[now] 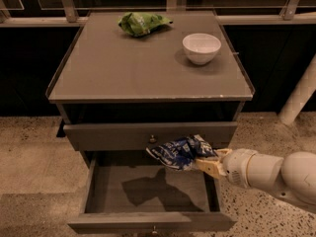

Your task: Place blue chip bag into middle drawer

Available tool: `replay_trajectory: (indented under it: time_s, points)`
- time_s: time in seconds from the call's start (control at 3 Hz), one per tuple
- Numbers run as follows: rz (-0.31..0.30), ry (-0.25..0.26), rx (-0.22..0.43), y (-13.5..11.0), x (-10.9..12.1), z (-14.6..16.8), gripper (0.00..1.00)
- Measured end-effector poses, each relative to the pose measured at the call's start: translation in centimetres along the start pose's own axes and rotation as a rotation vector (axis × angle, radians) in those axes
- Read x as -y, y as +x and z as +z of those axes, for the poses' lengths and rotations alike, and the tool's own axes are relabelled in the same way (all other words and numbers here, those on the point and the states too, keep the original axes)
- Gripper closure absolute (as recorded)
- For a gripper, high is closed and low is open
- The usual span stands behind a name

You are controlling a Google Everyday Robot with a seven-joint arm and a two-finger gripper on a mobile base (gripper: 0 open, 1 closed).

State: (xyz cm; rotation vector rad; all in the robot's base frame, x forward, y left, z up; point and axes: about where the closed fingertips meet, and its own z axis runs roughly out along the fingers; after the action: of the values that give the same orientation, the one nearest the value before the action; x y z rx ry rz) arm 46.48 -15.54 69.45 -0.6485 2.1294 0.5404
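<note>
Item: my tan two-finger gripper (205, 163), reaching in from the right, is pinching one end of the crumpled dark blue foil chip bag (178, 152). The bag is hanging over the open wide grey middle drawer (111, 194), toward its right wall. A green foil snack bag (142, 22) and a round white bowl (201, 47) are sitting on the grey cabinet top (133, 70).
</note>
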Motion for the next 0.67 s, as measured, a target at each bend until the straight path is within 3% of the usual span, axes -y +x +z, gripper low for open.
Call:
replay_trajectory:
  time_s: [0.33, 0.67]
  points:
    - [0.080, -0.037, 0.013, 3.6, 0.9, 3.4, 1.00]
    - [0.132, -0.057, -0.031, 6.9, 1.5, 6.3, 1.00]
